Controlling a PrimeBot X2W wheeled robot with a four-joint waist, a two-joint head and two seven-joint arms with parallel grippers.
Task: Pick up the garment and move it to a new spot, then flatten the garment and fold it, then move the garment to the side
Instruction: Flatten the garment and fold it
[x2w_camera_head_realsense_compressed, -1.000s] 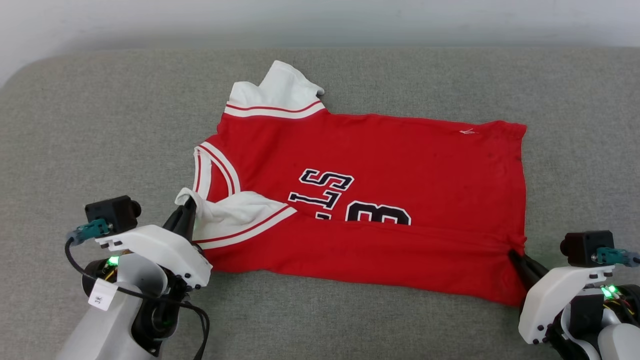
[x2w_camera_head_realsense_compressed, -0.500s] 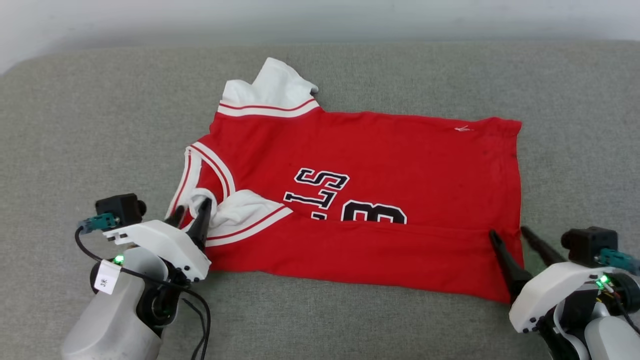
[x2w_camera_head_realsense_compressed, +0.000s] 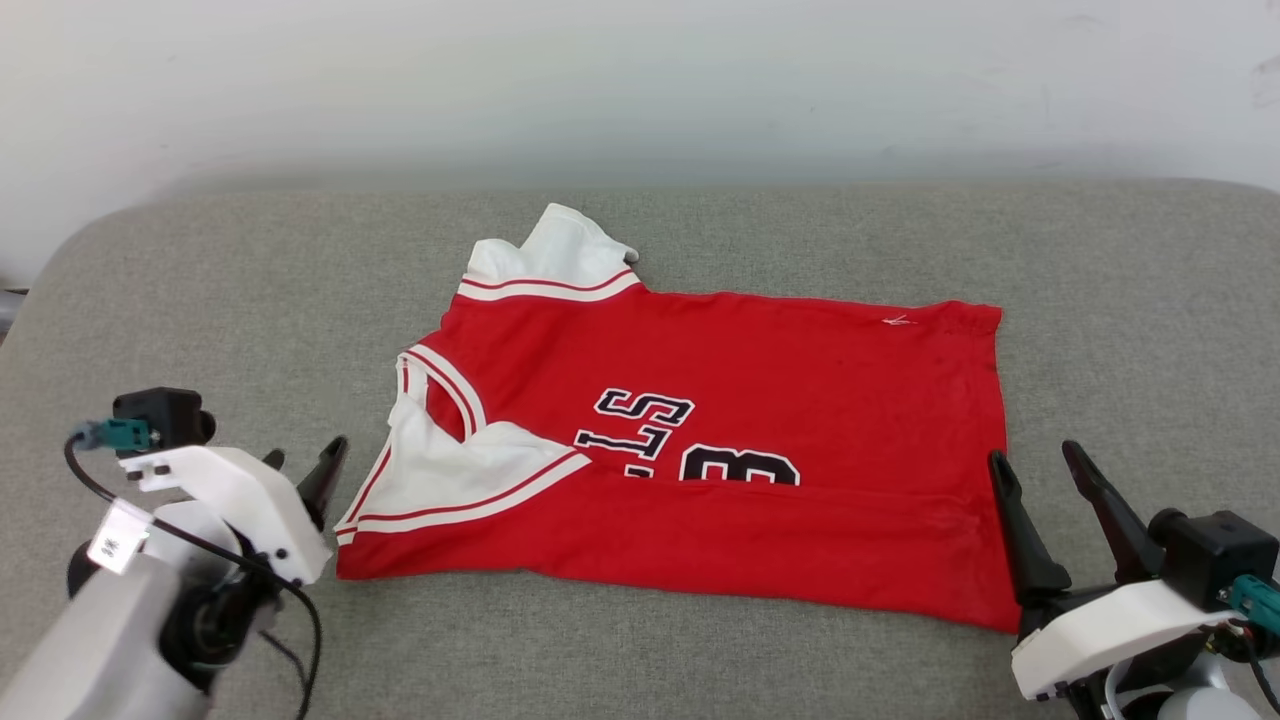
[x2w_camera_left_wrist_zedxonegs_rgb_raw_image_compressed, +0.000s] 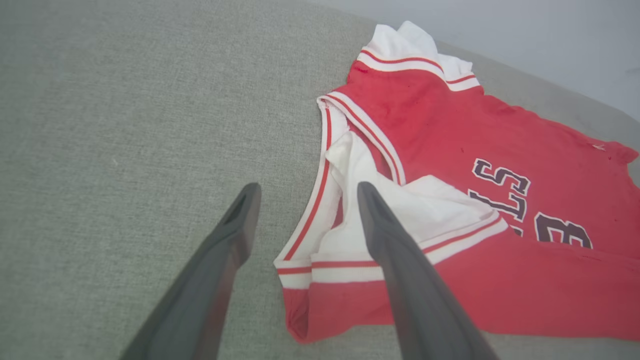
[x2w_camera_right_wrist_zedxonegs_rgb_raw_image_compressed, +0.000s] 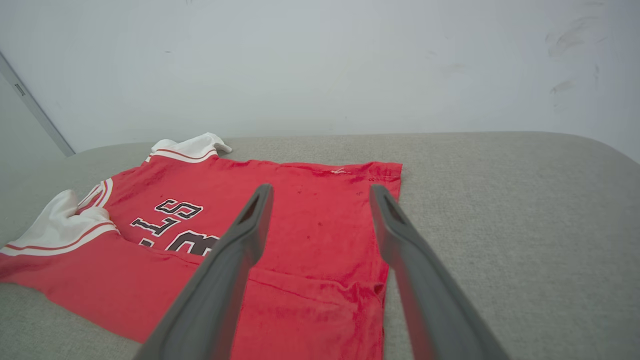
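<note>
The garment (x2w_camera_head_realsense_compressed: 760, 400), a red jersey T-shirt with white sleeves and black lettering, lies on the grey cushion (x2w_camera_head_realsense_compressed: 200, 300) with its near long edge folded over toward the middle. My left gripper (x2w_camera_head_realsense_compressed: 305, 468) is open just left of the near white sleeve (x2w_camera_head_realsense_compressed: 450, 480), apart from the cloth, with nothing between its fingers. In the left wrist view the garment (x2w_camera_left_wrist_zedxonegs_rgb_raw_image_compressed: 450, 150) lies ahead and right of the spread left gripper (x2w_camera_left_wrist_zedxonegs_rgb_raw_image_compressed: 305, 190). My right gripper (x2w_camera_head_realsense_compressed: 1035, 463) is open at the garment's near right corner, holding nothing. In the right wrist view the right gripper (x2w_camera_right_wrist_zedxonegs_rgb_raw_image_compressed: 320, 192) hovers above the garment (x2w_camera_right_wrist_zedxonegs_rgb_raw_image_compressed: 300, 215).
A pale wall (x2w_camera_head_realsense_compressed: 640, 80) rises behind the cushion's far edge. Bare grey fabric (x2w_camera_right_wrist_zedxonegs_rgb_raw_image_compressed: 525, 225) stretches right of the garment and also to its left (x2w_camera_left_wrist_zedxonegs_rgb_raw_image_compressed: 100, 125). The cushion's rounded corner (x2w_camera_head_realsense_compressed: 60, 260) is at the far left.
Both grippers opened and let go of the garment's near edge; the left moved off to the left and the right lifted up. The near sleeve and hem settled flat. The head camera tilted up, showing more wall.
</note>
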